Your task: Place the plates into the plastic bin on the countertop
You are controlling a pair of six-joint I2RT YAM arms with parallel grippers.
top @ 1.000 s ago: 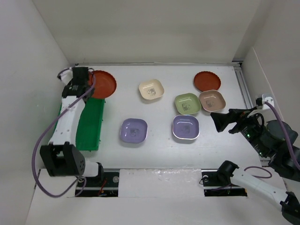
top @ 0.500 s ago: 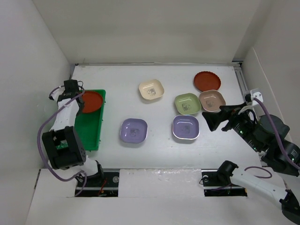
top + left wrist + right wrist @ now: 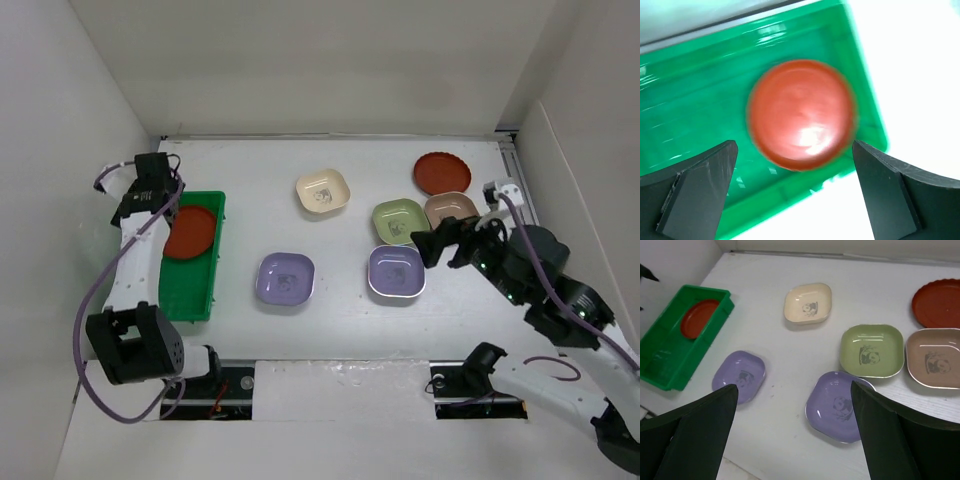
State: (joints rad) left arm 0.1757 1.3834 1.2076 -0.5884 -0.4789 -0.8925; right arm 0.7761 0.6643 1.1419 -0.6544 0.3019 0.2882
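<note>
The left gripper is hovering over the bright green rectangular plastic bin, its jaws spread wide and holding nothing. Directly below it, one round red-brown plate is lying inside the bin at its far end, looking blurred in the left wrist view.

The bin is sitting at the left edge of the white tabletop. The other six plates are resting on the tabletop outside it:
- a lavender rounded-square plate near the bin
- a cream plate farther back
- a second lavender plate
- a light green plate
- a tan-pink plate just beside the green one
- a second round red-brown plate behind them

The right gripper is hanging above this right-hand group, jaws wide apart and empty.
</note>
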